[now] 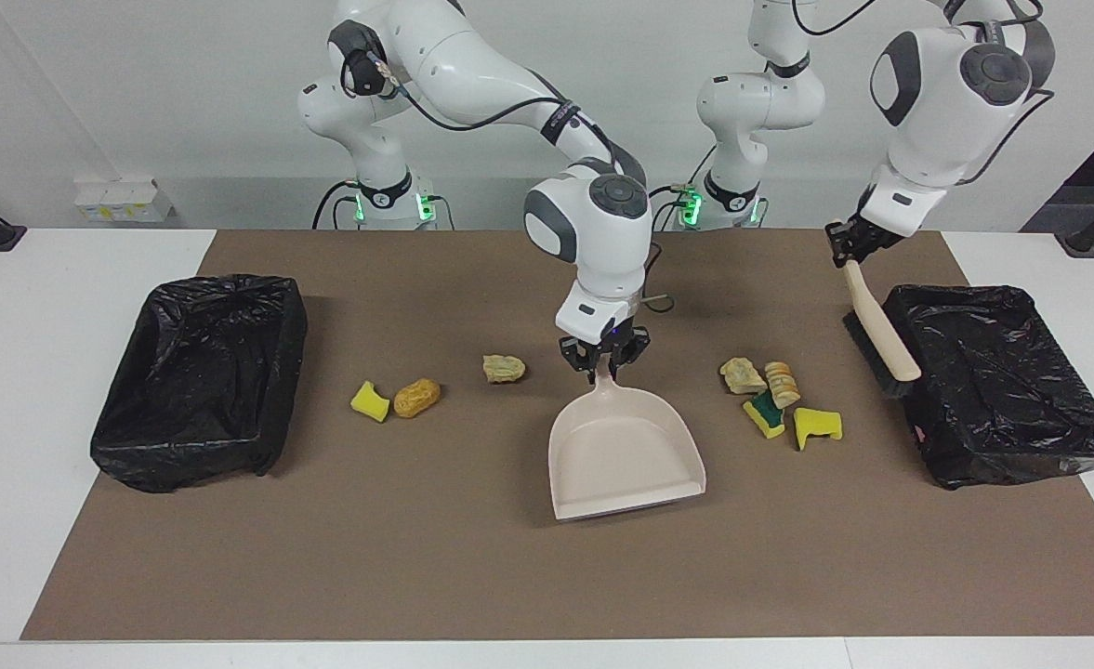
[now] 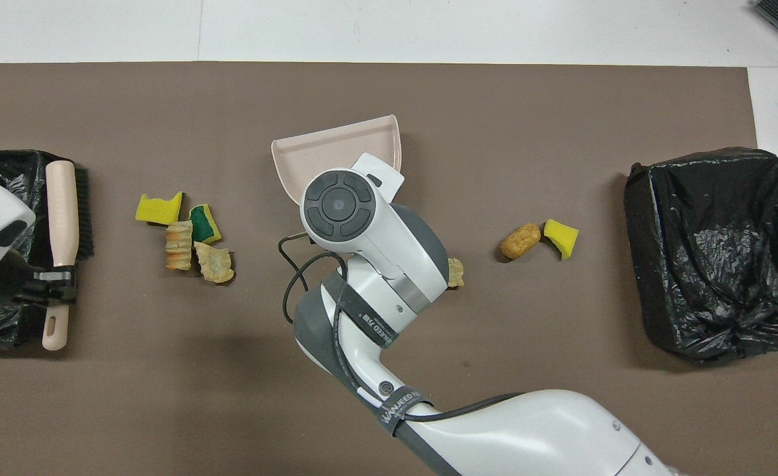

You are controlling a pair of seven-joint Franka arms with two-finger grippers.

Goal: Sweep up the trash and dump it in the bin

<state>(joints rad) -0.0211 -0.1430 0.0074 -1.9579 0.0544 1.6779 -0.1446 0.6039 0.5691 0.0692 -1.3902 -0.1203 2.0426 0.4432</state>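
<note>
My right gripper [image 1: 604, 362] is shut on the handle of the beige dustpan [image 1: 626, 455] [image 2: 336, 155] at mid-mat; its wrist hides the gripper in the overhead view. The left gripper [image 1: 849, 253] [image 2: 53, 287] is shut on the beige brush [image 1: 881, 330] [image 2: 63, 211], which hangs over the edge of the black bin [image 1: 997, 381] [image 2: 5, 172] at the left arm's end. Several trash bits [image 1: 770, 398] [image 2: 187, 235] lie between pan and that bin. A tan lump [image 1: 504, 368] [image 2: 455, 272], a golden lump [image 1: 416, 397] [image 2: 520, 240] and a yellow scrap [image 1: 370, 400] [image 2: 561, 238] lie toward the right arm's end.
A second black-lined bin [image 1: 203, 376] [image 2: 712, 251] stands at the right arm's end of the brown mat [image 1: 472, 576]. A loose cable [image 2: 289, 291] hangs by the right wrist.
</note>
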